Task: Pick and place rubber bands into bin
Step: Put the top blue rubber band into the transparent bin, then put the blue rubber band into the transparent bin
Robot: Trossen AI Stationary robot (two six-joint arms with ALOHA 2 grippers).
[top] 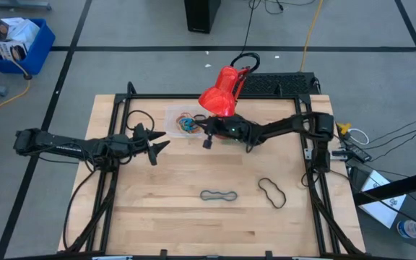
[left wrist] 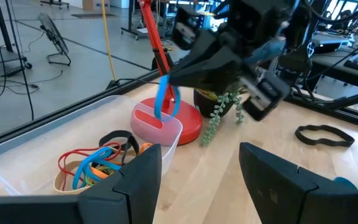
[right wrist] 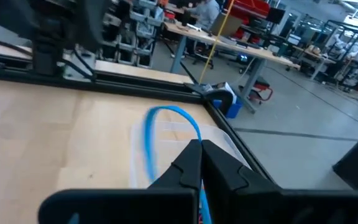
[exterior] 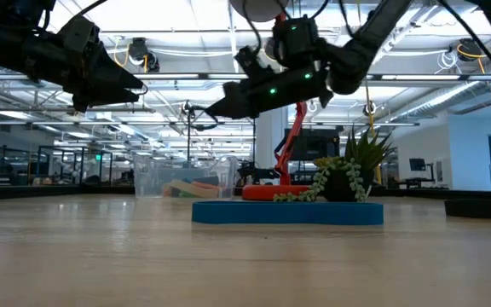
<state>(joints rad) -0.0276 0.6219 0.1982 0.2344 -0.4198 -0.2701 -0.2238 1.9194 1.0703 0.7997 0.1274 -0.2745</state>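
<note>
The clear bin (top: 173,115) stands at the table's far middle, next to the red lamp (top: 219,95). In the left wrist view the bin (left wrist: 17,155) holds several bands: red, orange, blue, black. My right gripper (top: 202,128) is over the bin's right end, shut on a blue rubber band (left wrist: 165,99). My left gripper (top: 157,144) hovers open and empty to the bin's near left. A blue band (top: 218,195) and a black band (top: 272,192) lie flat on the near table. My right gripper pinches its blue band's upper end (right wrist: 192,127) between its two fingertips. The fingers slant down from the table's right side. The band hangs below them as a slack loop (left wrist: 166,109), lifted clear, over the bin's corner nearest the lamp.
The lamp's round red base (left wrist: 188,124) stands against the bin's right end, with a small potted plant (exterior: 348,170) beside it. A black frame (top: 121,101) borders the table. A keyboard (top: 280,83) lies at the far right.
</note>
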